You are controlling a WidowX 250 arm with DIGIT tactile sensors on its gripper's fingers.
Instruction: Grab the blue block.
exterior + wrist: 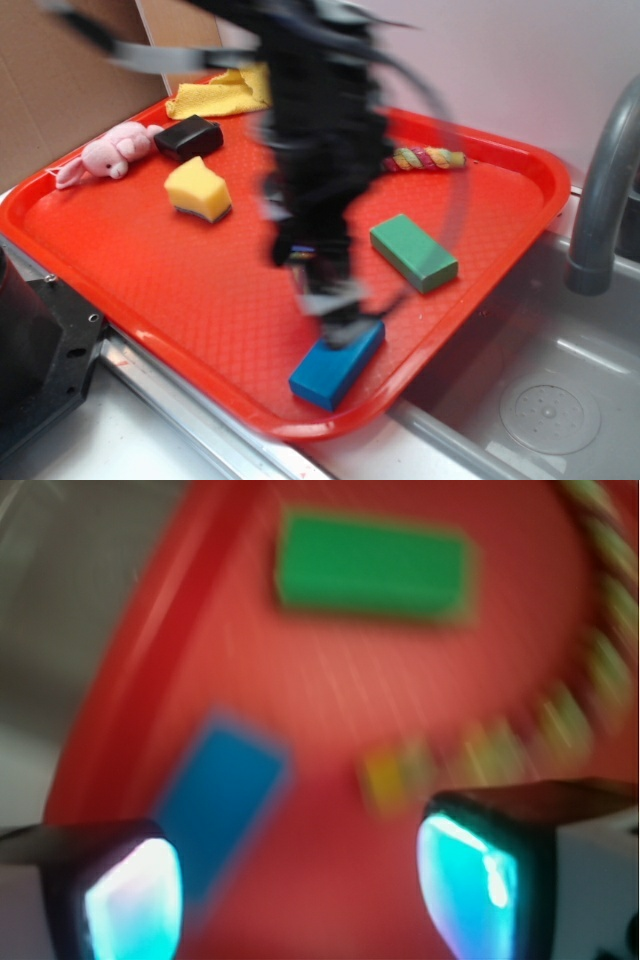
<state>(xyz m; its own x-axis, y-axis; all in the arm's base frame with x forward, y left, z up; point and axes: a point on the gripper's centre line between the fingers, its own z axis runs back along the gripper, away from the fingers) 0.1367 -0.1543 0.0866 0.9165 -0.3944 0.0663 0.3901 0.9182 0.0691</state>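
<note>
The blue block (pixel 337 366) is seen low in the frame, near the front rim of the red tray (pixel 150 270). Just above it, the end effector (pixel 335 318) is blurred in the outside view. In the wrist view its two pads (pixel 135 900) are spread wide and nothing is held; the block sits by the lower left pad, not between them. The reaching step seems to be in hand. Next, a shift over the block is needed. Farther up, the green block (pixel 414 252) is seen.
</note>
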